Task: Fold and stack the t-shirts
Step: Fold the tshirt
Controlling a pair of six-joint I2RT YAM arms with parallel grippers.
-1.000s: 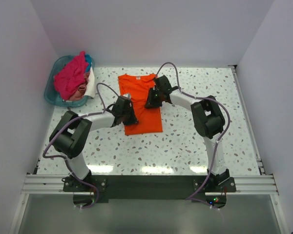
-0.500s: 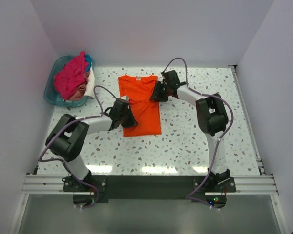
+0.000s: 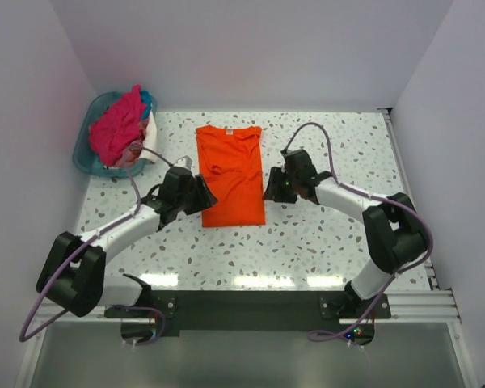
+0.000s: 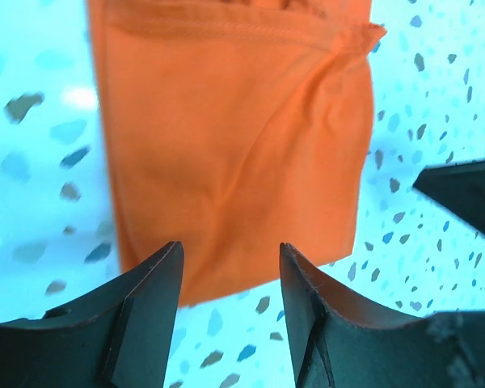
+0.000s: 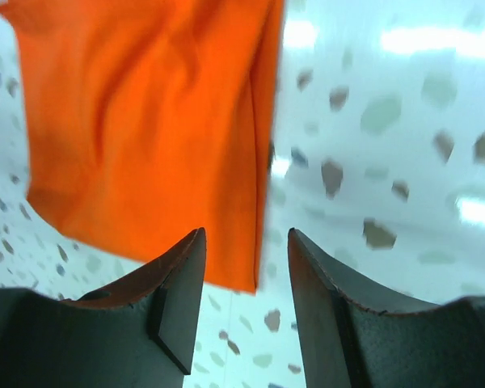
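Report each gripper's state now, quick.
Left gripper: open, holding nothing.
Right gripper: open, holding nothing.

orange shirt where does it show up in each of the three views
top external: the orange t-shirt lies flat mid-table, folded into a tall narrow strip.
left wrist: it fills the upper middle of the picture.
right wrist: it fills the upper left, with one edge running down the centre.
shared landmark: the speckled table bordering the cloth in every view.
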